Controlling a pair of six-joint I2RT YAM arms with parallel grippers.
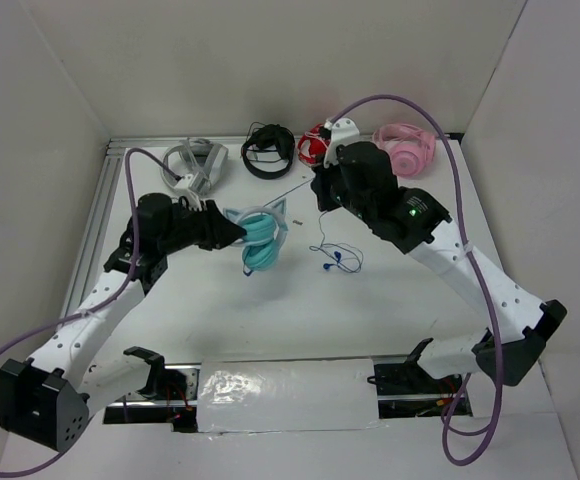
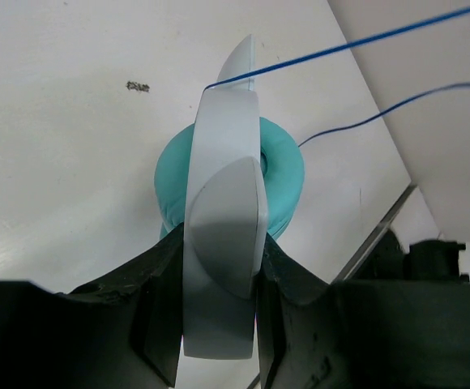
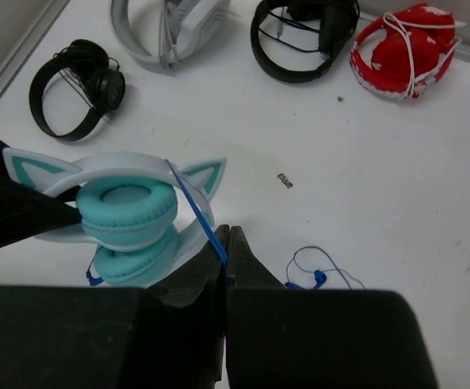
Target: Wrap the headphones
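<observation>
The teal headphones (image 1: pixel 263 240) with a pale cat-ear headband are held up over the middle of the table. My left gripper (image 1: pixel 238 232) is shut on the headband (image 2: pixel 223 203), which sits between its fingers (image 2: pixel 219 259), with a teal cup (image 2: pixel 288 170) beyond. My right gripper (image 1: pixel 322 195) is shut on the thin blue cable (image 3: pixel 194 207), pinched at its tips (image 3: pixel 227 243). The cable runs taut from the headphones (image 3: pixel 126 211) to those tips. The cable's loose end (image 1: pixel 338 258) lies curled on the table, and it also shows in the right wrist view (image 3: pixel 320 278).
Along the back edge lie grey-white headphones (image 1: pixel 195 165), black headphones (image 1: pixel 268 150), red headphones (image 1: pixel 317 145) and pink headphones (image 1: pixel 407 148). A smaller black pair (image 3: pixel 77 87) lies at the back left. White walls close in the table on three sides.
</observation>
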